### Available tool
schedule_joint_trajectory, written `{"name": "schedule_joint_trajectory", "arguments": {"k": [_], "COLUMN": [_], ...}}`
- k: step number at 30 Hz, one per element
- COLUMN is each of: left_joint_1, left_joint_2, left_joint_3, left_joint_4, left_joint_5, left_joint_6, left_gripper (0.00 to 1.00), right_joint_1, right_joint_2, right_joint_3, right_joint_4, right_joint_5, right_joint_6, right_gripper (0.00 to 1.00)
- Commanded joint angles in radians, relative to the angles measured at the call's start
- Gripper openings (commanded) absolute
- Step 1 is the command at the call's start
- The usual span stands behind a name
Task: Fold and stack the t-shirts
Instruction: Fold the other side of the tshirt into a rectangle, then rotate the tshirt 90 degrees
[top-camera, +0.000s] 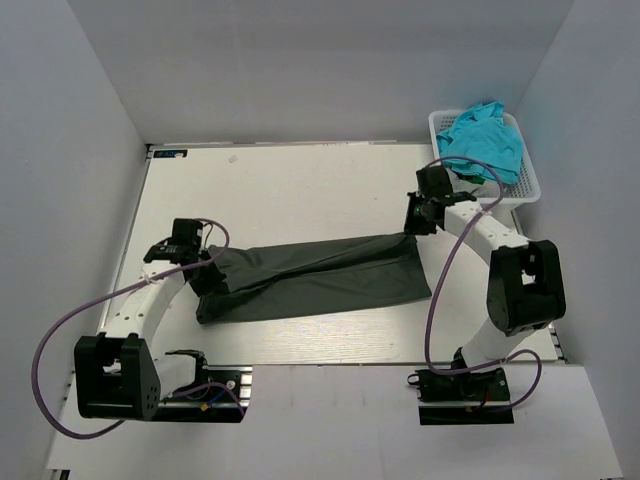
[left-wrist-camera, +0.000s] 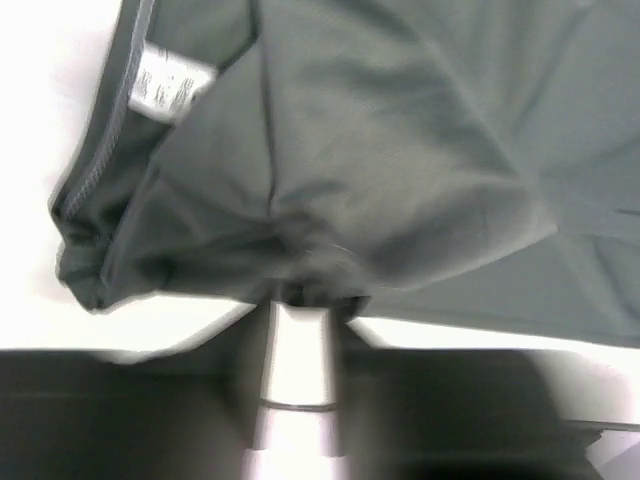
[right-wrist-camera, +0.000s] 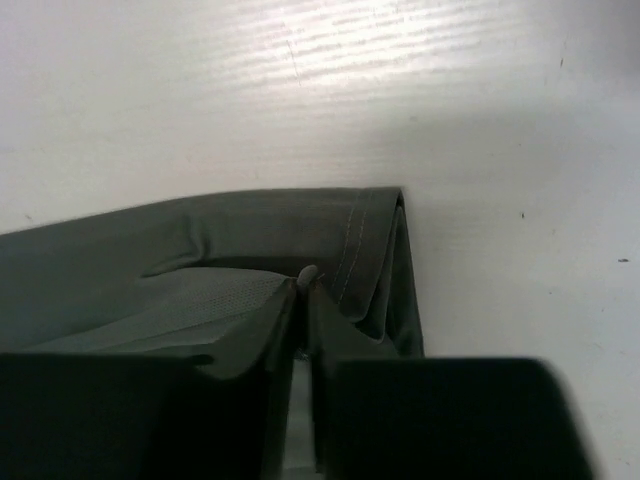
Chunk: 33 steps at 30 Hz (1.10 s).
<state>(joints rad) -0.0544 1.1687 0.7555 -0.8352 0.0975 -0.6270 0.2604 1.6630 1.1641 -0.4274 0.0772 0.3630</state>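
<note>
The dark charcoal-grey t-shirt (top-camera: 315, 277) lies stretched across the table as a long folded band. My left gripper (top-camera: 203, 262) is opening at its left end; the left wrist view shows the cloth (left-wrist-camera: 380, 150) bunched at my fingertips, with a white label (left-wrist-camera: 168, 82) near the collar. My right gripper (top-camera: 414, 226) is shut on the shirt's far right corner; the right wrist view shows the hemmed edge (right-wrist-camera: 360, 250) pinched between the jaws. The turquoise-blue t-shirt (top-camera: 483, 138) lies crumpled in the basket.
The white lattice basket (top-camera: 528, 176) stands at the table's far right corner, just behind my right arm. Grey walls enclose the white table (top-camera: 290, 190) on three sides.
</note>
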Motion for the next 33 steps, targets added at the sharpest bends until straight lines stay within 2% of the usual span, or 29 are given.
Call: {"name": "schedule_joint_trajectory", "arguments": {"k": [1, 2, 3, 4, 5, 7, 8, 9, 10, 13, 16, 17, 21, 26, 31, 33], "left_joint_1": [-0.004, -0.004, -0.004, -0.004, -0.004, -0.004, -0.004, -0.004, -0.004, -0.004, -0.004, -0.004, -0.004, -0.004, 0.017, 0.018], "left_joint_2": [-0.056, -0.057, -0.069, -0.082, -0.092, -0.109, -0.118, -0.118, -0.118, -0.058, 0.032, 0.055, 0.169, 0.325, 0.446, 0.483], "left_joint_3": [-0.033, -0.033, -0.033, -0.033, -0.013, 0.004, 0.022, 0.039, 0.057, 0.128, 0.182, 0.195, 0.196, 0.186, 0.122, 0.137], "left_joint_4": [-0.048, -0.059, -0.073, -0.112, -0.131, -0.174, -0.174, -0.188, -0.188, -0.156, -0.044, 0.015, 0.161, 0.243, 0.266, 0.237], "left_joint_5": [0.027, 0.045, 0.06, 0.083, 0.094, 0.106, 0.12, 0.12, 0.12, 0.111, 0.16, 0.175, 0.192, 0.192, 0.169, 0.113], "left_joint_6": [-0.033, -0.033, -0.033, -0.033, -0.033, 0.005, 0.027, 0.045, 0.068, 0.092, 0.092, 0.092, 0.073, 0.027, 0.015, 0.015], "left_gripper": [0.44, 0.57, 0.62, 0.68, 0.8, 0.87, 1.0, 1.0, 1.0, 1.0, 1.0, 1.0, 1.0, 1.0, 1.0, 1.0], "right_joint_1": [-0.001, -0.004, -0.007, -0.007, -0.007, -0.009, -0.007, -0.009, -0.01, -0.004, 0.0, 0.002, 0.02, 0.043, 0.034, 0.028], "right_joint_2": [-0.06, -0.077, -0.095, -0.106, -0.129, -0.173, -0.19, -0.239, -0.25, -0.272, -0.241, -0.235, -0.187, -0.022, -0.006, -0.035], "right_joint_3": [-0.078, -0.11, -0.127, -0.154, -0.179, -0.219, -0.239, -0.251, -0.248, -0.213, -0.153, -0.136, -0.112, -0.092, -0.22, -0.247], "right_joint_4": [0.033, 0.032, 0.024, 0.003, -0.01, -0.034, -0.034, -0.031, -0.028, -0.021, 0.007, 0.036, 0.124, 0.168, 0.159, 0.138], "right_joint_5": [-0.001, -0.001, 0.004, 0.018, 0.047, 0.093, 0.102, 0.102, 0.09, 0.011, -0.066, -0.133, -0.221, -0.348, -0.315, -0.281], "right_joint_6": [0.013, 0.013, 0.022, 0.034, 0.043, 0.05, 0.057, 0.06, 0.062, 0.056, 0.05, 0.039, 0.027, 0.075, 0.1, 0.087], "right_gripper": [0.19, 0.28, 0.37, 0.42, 0.45, 0.53, 0.57, 0.62, 0.77, 0.9, 0.9, 0.9, 0.9, 0.9, 0.9, 0.9]}}
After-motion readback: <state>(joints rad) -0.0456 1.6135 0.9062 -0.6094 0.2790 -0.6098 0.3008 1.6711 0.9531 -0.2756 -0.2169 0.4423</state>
